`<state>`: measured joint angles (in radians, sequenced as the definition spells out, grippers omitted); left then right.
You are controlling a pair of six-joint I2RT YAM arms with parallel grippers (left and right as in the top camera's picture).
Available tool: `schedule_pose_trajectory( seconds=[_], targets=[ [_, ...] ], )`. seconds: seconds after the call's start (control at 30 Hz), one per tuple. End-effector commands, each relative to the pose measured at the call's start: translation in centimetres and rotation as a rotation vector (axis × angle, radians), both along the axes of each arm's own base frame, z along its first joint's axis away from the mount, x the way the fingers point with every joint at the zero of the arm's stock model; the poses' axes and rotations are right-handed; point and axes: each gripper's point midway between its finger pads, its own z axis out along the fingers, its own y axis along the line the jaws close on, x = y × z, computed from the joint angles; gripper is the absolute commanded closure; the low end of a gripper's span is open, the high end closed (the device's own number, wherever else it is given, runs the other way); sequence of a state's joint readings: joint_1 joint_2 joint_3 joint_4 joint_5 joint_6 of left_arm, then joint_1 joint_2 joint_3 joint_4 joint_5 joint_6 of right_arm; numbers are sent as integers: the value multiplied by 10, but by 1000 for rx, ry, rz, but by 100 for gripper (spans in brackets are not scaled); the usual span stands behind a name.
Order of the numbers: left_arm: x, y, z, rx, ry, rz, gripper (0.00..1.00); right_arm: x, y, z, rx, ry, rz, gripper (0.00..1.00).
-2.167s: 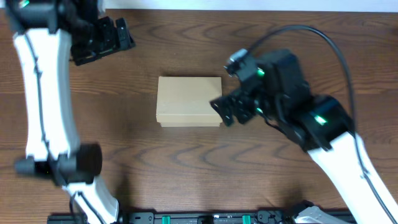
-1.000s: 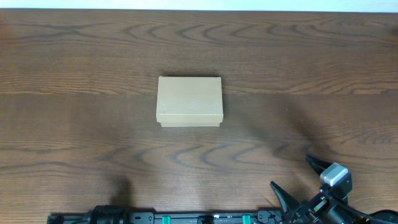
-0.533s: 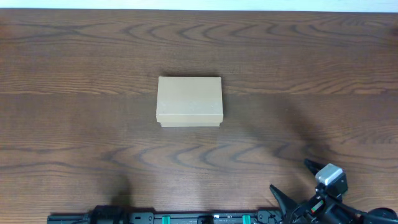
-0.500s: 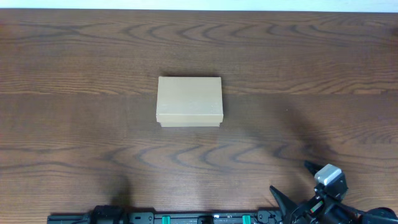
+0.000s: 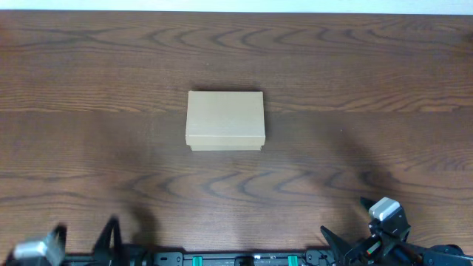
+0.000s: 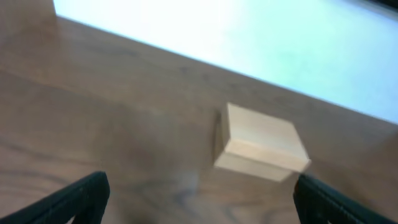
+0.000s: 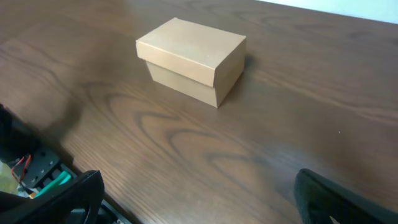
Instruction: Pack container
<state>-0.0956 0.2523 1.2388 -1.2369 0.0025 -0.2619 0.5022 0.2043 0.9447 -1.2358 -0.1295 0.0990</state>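
Left claw (image 5: 85,232) has newly come into view at the worktop's (image 5: 89,111) near edge, fingers spread apart. Right claw (image 5: 344,216), also spread wide, has slipped slightly lower. The container (image 5: 225,120) is unmoved, lid down.

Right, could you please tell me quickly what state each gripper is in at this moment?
Left gripper: open, holding nothing.
Right gripper: open, holding nothing.

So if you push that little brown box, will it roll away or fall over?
Probably neither. The box has flat sides and sits low and wide on the table, so it should slide, not roll or tip. It looks like plain cardboard, lid shut, so likely light and squashable.
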Motion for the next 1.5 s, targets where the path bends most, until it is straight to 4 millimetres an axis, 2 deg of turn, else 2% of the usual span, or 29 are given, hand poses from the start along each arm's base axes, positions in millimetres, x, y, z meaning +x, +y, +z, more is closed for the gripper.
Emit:
schedule_pose_trajectory(
  seconds=[0.0, 0.13, 0.23, 0.37, 0.5, 0.9, 1.0, 1.47],
  targets=[
    [48, 2, -38, 31, 51, 34, 5, 1, -2, -1, 6, 1, -16, 1],
    [102, -4, -81, 29, 37, 28, 4, 1, -2, -1, 6, 1, -16, 1],
    [128, -6, -117, 31, 37, 34, 4, 1, -2, -1, 6, 1, -15, 1],
    [147, 0, -167, 46, 64, 76, 5, 1, -2, -1, 6, 1, -16, 1],
    [148, 6, -194, 56, 67, 111, 4, 1, -2, -1, 6, 1, -16, 1],
    [141, 33, -236, 93, 93, 249, 5, 1, -2, -1, 6, 1, -16, 1],
    [140, 41, -234, 117, 88, 285, 4, 1, -2, -1, 6, 1, -15, 1],
    [140, 40, -234, 116, 88, 281, 4, 1, -2, -1, 6, 1, -16, 1]
  ],
)
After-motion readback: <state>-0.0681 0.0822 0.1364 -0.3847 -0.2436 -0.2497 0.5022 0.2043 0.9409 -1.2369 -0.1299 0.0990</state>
